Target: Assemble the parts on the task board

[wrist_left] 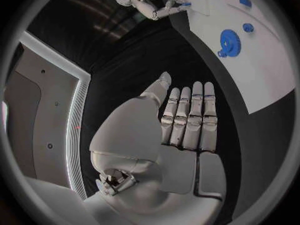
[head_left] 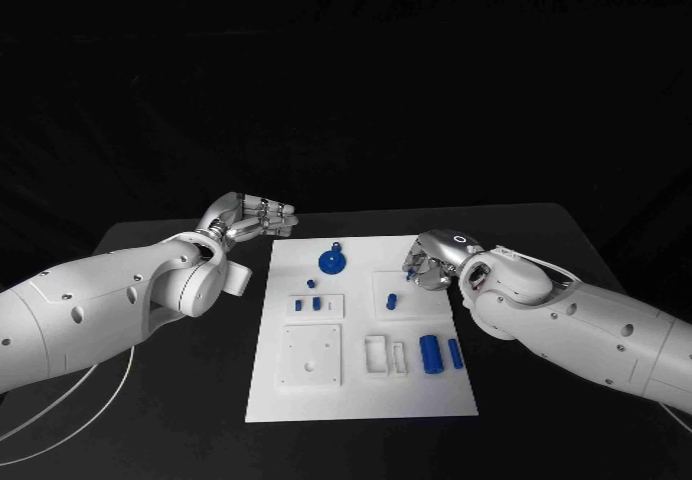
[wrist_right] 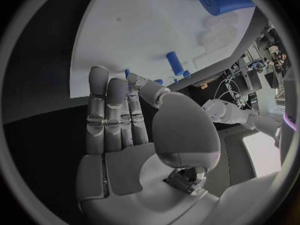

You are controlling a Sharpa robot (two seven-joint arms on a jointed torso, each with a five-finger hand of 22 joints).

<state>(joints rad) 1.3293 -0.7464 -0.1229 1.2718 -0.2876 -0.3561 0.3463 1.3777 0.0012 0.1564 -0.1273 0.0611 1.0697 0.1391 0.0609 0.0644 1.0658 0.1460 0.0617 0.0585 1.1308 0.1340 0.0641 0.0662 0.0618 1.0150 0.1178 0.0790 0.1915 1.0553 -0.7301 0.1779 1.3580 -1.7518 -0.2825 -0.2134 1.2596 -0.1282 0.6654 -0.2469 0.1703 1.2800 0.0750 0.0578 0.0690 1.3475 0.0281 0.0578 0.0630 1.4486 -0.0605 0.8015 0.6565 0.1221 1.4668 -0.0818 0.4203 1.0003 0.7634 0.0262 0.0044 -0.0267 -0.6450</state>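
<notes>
The white task board (head_left: 361,400) lies in the middle of the black table. On it are a blue gear (head_left: 332,262), small blue pegs (head_left: 307,303), one more peg (head_left: 392,299) and two blue cylinders (head_left: 440,352). My right hand (head_left: 433,262) hovers over the board's far right part, and its thumb and a finger pinch a small blue part (wrist_left: 184,4) at their tips. My left hand (head_left: 254,220) is off the board's far left corner, over the table. Its palm (wrist_left: 181,130) is flat, the fingers are straight and nothing is in it.
The near half of the board carries raised white blocks (head_left: 312,355) and a slotted holder (head_left: 382,355). Black table (head_left: 548,420) surrounds the board. A thin white cable (head_left: 87,400) runs under my left arm.
</notes>
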